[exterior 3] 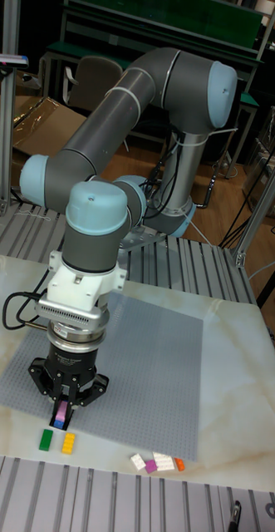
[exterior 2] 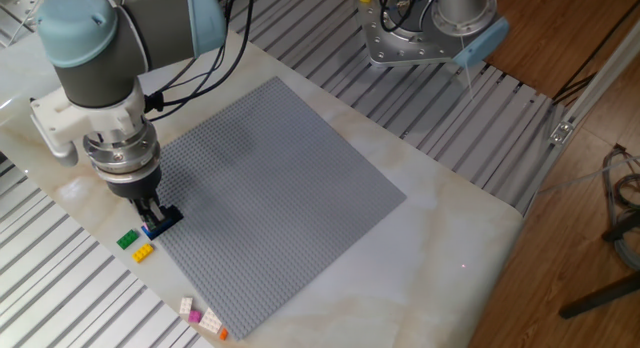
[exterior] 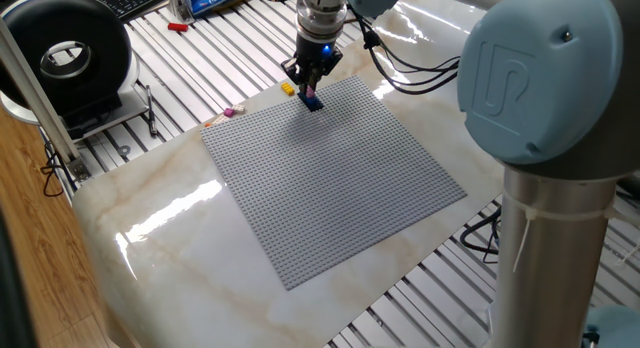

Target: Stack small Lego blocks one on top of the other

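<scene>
While the gripper (exterior 3: 63, 409) hangs low over the near edge of the grey baseplate (exterior 2: 280, 198), its fingers (exterior 3: 56, 410) pinch a pink brick (exterior 3: 62, 411) directly above a blue brick (exterior 2: 160, 224) that sits on a black one in the baseplate's corner region. From the tall fixed view the pink brick looks pressed onto, or just touching, the blue one, though I cannot tell whether the studs are fully seated. So the stack appears to be at 3 bricks, with the third not yet released. Several pieces are left to add: a green brick (exterior 3: 46, 439) and a yellow brick (exterior 3: 68, 442) lie side by side on the marble tabletop (exterior 2: 450, 238) just off the baseplate's edge, close to the gripper, and a small cluster further along the same edge holds a white brick (exterior 3: 163, 460), a second pink brick (exterior 3: 150, 467), an orange brick (exterior 3: 179, 465) and another pale brick (exterior 3: 137, 460). In my judgement the task is early: roughly 1 placement is in hand and about 6 loose bricks remain. Next comes letting go cleanly without tipping the stack, then fetching the green or yellow piece.
</scene>
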Tool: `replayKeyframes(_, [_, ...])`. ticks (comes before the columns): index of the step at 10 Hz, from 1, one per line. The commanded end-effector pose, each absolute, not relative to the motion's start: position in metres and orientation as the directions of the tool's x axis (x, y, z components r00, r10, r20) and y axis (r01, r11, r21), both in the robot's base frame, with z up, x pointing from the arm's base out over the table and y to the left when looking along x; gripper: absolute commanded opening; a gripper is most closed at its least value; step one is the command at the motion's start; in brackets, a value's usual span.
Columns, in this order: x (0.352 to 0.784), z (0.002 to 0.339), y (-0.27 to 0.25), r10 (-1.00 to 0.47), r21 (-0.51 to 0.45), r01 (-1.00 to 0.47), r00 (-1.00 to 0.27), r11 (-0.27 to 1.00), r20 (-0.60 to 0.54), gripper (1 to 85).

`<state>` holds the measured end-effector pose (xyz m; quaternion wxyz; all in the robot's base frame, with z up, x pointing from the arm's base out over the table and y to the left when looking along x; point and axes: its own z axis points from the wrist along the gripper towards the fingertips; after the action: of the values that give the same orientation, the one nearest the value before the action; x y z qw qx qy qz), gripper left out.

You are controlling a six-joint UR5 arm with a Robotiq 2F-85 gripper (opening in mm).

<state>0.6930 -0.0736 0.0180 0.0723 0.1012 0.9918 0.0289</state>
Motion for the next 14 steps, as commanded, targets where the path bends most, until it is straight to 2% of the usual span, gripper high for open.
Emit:
replayKeyframes(1, [0.691,0.019,-0.078,0.207,0.113,0.192,-0.969,0.975,-0.133,1.0])
replayKeyframes(4, [0.697,0.007,-0.081,0.211,0.096,0.198,-0.966,0.976,-0.153,1.0])
replayKeyframes(7, [0.685,0.025,-0.087,0.195,0.123,0.179,-0.971,0.976,-0.141,1.3])
replayKeyframes(8, [0.683,0.029,-0.087,0.171,0.137,0.152,-0.975,0.979,-0.139,18.0])
replayKeyframes(9, [0.685,0.029,-0.088,0.156,0.107,0.141,-0.977,0.984,-0.142,26.0])
replayKeyframes(10, [0.692,0.028,-0.081,0.145,0.117,0.127,-0.976,0.985,-0.165,37.0])
replayKeyframes(12, [0.690,0.030,-0.079,0.106,0.104,0.090,-0.981,0.991,-0.162,49.3])
replayKeyframes(13, [0.691,0.031,-0.077,0.095,0.106,0.078,-0.982,0.991,-0.166,52.7])
replayKeyframes(14, [0.691,0.034,-0.075,0.109,0.107,0.093,-0.982,0.990,-0.155,50.3])
